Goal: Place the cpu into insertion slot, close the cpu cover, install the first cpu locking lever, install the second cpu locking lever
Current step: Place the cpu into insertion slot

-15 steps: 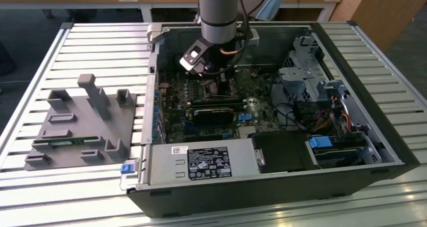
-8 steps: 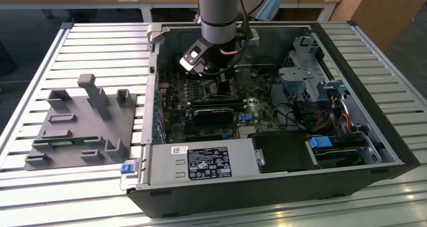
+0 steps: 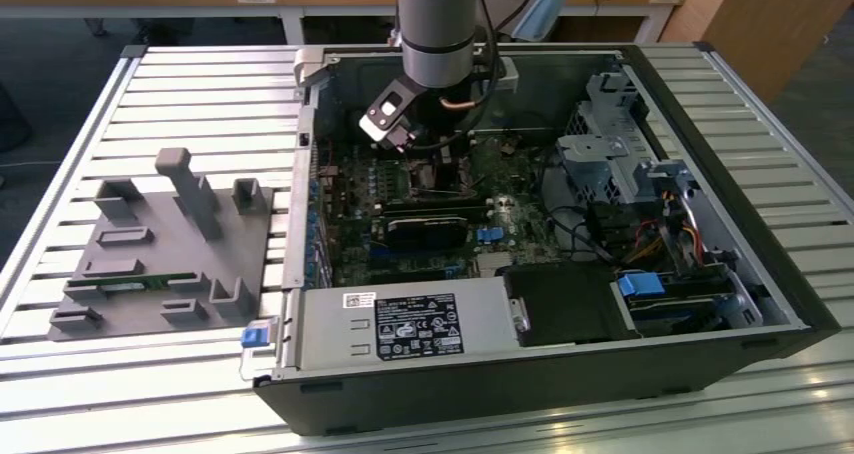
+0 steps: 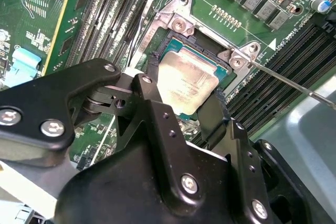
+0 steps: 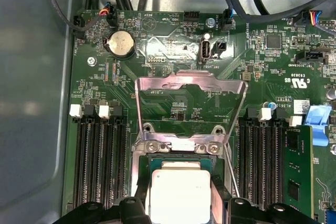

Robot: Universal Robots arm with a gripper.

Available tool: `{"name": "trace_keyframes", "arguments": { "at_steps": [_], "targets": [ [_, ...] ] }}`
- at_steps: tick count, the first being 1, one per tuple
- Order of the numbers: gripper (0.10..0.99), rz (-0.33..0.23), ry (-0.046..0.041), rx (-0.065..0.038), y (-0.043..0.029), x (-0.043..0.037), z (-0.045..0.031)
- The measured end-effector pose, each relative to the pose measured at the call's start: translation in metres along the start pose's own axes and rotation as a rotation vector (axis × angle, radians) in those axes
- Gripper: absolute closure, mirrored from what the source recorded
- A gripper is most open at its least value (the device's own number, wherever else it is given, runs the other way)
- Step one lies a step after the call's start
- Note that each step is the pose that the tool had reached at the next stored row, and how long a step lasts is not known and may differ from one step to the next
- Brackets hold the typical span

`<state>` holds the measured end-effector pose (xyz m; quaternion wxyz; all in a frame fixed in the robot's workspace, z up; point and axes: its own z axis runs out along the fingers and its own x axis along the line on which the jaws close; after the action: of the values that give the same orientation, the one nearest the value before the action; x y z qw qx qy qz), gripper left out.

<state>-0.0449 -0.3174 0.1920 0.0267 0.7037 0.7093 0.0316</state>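
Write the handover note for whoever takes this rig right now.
Gripper: shut on the flat square silver-grey cpu, which lies in or just above the silver-rimmed square insertion slot.
Thin square silver metal cpu cover: swung open, off the slot.
Thin wire locking lever: unlatched, sticking out beside the slot.
Done: cpu brought to slot. Left: cover unclosed, both levers uninstalled.

Lab: slatted metal bench point(image 3: 174, 94), opened computer point(image 3: 534, 394)

In the exterior view we look down from high, well back, into the computer case point(image 3: 534, 389); both wrist views face the insertion slot point(image 4: 181, 45) point(image 5: 178, 159) closely.
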Motion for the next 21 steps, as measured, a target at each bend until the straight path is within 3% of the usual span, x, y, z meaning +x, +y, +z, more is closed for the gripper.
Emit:
{"name": "trace_keyframes", "arguments": {
  "at_steps": [12,14,15,21],
  "targets": [
    [0.545,0.002,-0.0001,0.0,-0.0002,-0.0001,0.0023],
    [0.537,0.002,0.0019,-0.001,0.0,0.0003,0.0031],
    [0.478,0.002,0.0015,-0.001,0.0,0.0003,0.003],
    [0.478,0.002,0.0003,0.0,-0.0001,0.0001,0.0014]
  ]
}}
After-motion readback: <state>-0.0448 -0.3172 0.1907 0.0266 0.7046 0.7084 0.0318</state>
